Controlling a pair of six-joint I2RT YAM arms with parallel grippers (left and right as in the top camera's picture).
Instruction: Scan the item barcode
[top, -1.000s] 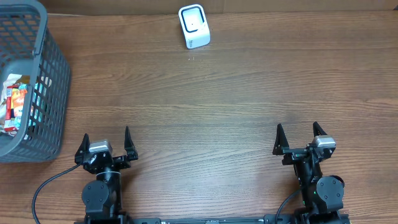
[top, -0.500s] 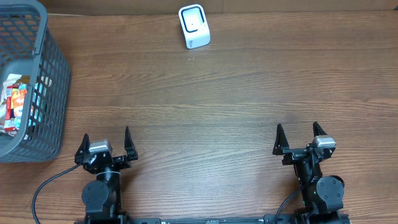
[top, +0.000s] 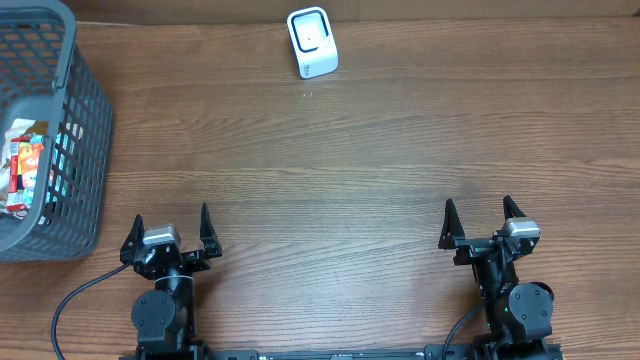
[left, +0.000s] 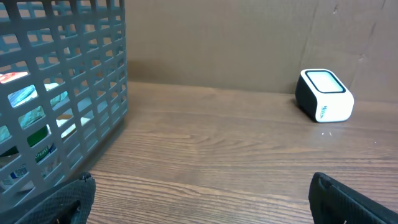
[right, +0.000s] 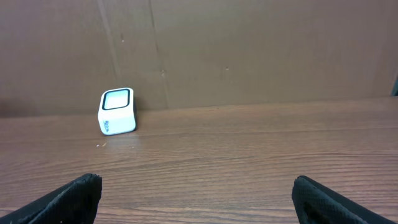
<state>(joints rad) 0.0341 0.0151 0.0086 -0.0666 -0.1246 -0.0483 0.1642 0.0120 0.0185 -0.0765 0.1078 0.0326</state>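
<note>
Nothing has moved; left pincer (top: 170, 214) and right pincer (top: 478, 203) sit released. Items (top: 24, 162) lie in the basket (top: 86, 128) beyond the left pincer, scanner (top: 312, 42) far across the wooden surface (top: 350, 170).

The table (top: 380, 160) was matt, grained wood; the basket (top: 88, 120), grey plastic lattice; the scanner (top: 312, 42), smooth white plastic; the packets (top: 25, 165), possibly glossy film.

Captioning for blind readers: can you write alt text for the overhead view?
At the near edge of a wooden table, the left gripper and right gripper are both open and empty. A grey basket of packaged items sits at left; a white scanner stands at the far edge.
</note>
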